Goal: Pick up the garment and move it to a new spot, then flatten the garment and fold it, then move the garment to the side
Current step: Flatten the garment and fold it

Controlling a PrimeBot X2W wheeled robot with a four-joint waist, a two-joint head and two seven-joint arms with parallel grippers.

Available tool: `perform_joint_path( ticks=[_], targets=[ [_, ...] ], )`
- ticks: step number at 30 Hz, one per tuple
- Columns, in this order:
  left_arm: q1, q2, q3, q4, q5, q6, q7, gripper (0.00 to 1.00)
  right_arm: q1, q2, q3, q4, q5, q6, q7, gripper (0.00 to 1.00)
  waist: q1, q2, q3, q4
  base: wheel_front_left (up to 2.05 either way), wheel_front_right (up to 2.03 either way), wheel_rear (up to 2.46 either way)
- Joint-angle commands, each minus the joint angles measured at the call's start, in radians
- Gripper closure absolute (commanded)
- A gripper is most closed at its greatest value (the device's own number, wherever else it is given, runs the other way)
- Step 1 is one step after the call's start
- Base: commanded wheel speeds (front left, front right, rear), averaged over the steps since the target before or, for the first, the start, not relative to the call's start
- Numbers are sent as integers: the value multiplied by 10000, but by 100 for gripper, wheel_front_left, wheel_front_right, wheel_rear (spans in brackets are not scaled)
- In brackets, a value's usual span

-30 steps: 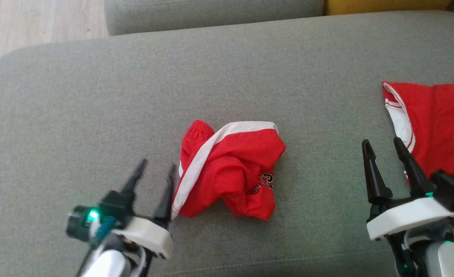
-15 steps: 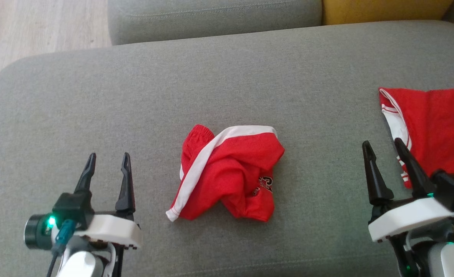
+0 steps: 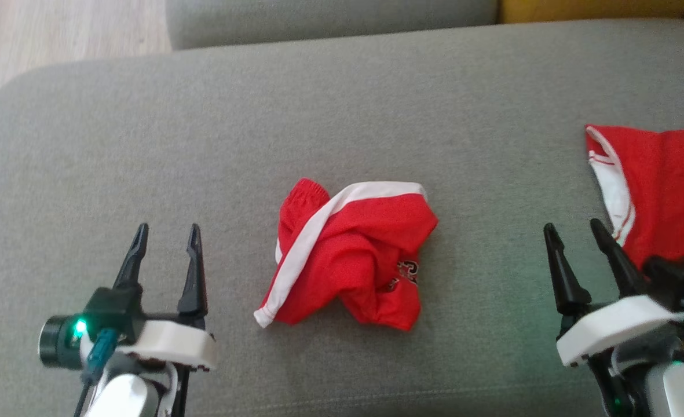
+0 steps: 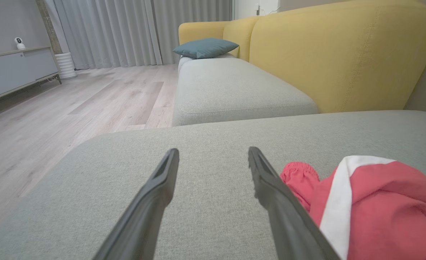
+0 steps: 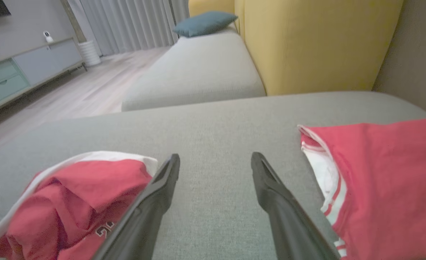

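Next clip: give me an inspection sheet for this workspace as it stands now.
Surface: grey fabric sofa cushion, smooth.
Job's things: crumpled red shorts with white stripe, mid-cushion, unheld.
Clutter: second red garment with white trim, lying at the right.
Hands: left hand open, left of the shorts, apart; right hand open, between both garments.
Cables: teal lead at the left wrist, another at the right.
Surroundings: yellow sofa back, teal pillow, pale wooden floor, grey curtains.
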Motion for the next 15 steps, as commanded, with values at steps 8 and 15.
perform_joint_path(
  ticks=[8,15],
  targets=[
    [-1501,-117,4,-305,315,-260,-88,0,-2401,-815,1180,1786,768,35,235,0,0,-1,1074,758,0,0,0],
    [-1960,-404,-153,-97,429,-421,-120,0,-3837,-979,2374,3605,1382,35,383,0,0,-1,1481,1147,0,0,0]
  ],
)
